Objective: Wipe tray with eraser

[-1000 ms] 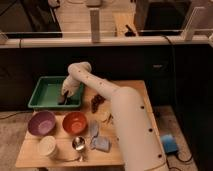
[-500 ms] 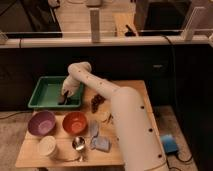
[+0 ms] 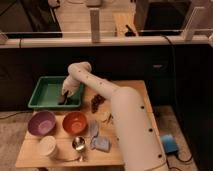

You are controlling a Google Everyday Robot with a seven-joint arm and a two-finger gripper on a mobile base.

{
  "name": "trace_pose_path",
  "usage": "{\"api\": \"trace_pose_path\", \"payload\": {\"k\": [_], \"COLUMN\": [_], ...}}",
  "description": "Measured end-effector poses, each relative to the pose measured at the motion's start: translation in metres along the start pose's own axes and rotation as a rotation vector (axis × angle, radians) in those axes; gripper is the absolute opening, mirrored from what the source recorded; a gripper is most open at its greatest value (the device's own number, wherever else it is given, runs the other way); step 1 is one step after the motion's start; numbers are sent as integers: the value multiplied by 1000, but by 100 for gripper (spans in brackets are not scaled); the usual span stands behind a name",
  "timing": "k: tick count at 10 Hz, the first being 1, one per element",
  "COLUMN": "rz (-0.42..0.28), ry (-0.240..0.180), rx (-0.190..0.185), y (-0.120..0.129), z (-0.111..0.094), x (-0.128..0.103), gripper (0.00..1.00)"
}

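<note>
One camera view: the hand [image 3: 64, 96] of the white arm [image 3: 126, 117] is down in the right part of the green tray [image 3: 44, 91], closed on the small dark eraser [image 3: 61, 100], which meets the tray floor. The tray sits at the counter [image 3: 136, 95] far-left corner, behind a purple bowl [image 3: 41, 123] and an orange bowl [image 3: 75, 122]; a reddish-brown cluster [image 3: 97, 101] lies just right of it.

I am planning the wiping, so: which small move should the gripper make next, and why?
Probably slide the eraser leftward in the view along the tray floor. The gripper, shut on what seems the eraser, sits low at the tray's right end, with bare green floor to its left.
</note>
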Motion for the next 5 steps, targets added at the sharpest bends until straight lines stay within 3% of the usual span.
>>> {"api": "trace_pose_path", "payload": {"k": [5], "rz": [1], "ry": [-1], "rx": [0], "y": [1], "z": [1], "x": [0], "gripper": [0]}}
